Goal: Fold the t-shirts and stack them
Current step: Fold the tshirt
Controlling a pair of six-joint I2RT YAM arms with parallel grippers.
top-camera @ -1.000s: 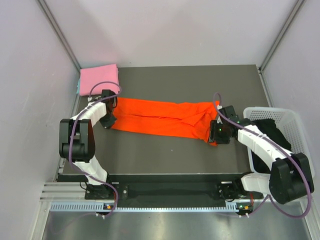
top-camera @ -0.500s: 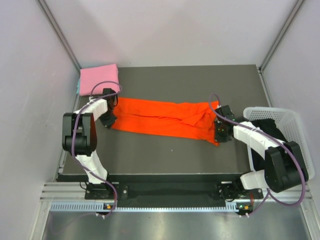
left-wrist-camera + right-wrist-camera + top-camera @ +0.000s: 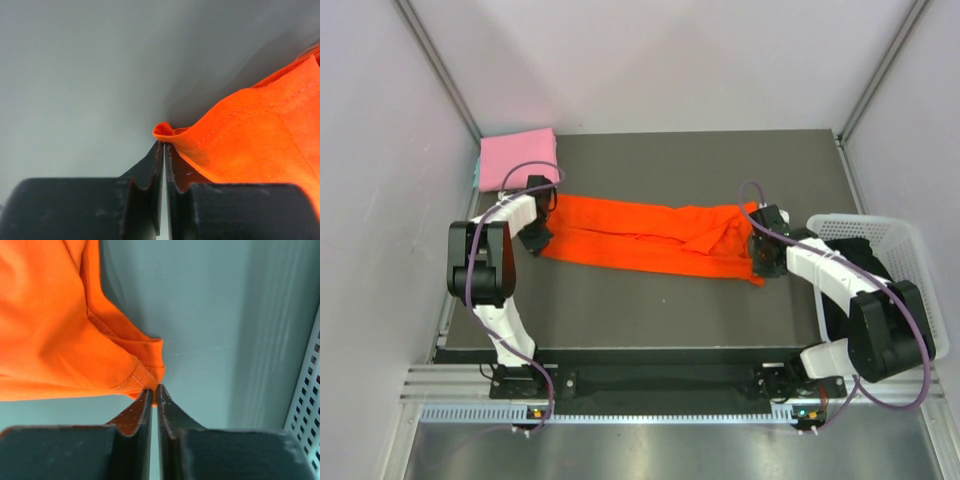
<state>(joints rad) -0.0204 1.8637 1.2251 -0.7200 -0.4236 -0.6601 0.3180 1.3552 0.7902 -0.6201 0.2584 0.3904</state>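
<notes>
Presently: pink t-shirt (image 3: 518,158) folded, far left; orange-red t-shirt (image 3: 640,240) only a long strip, my left gripper (image 3: 163,147) and right gripper (image 3: 151,392) pinched shut on its ends. Cross-fold and stacking outstanding.

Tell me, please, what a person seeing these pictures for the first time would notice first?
The bright orange shirt lies stretched in a long band across the dark table, and it draws the eye at once. The left gripper is shut on its left end and the right gripper on its right end. A folded pink shirt sits at the far left corner, and a white basket stands by the right edge.
</notes>
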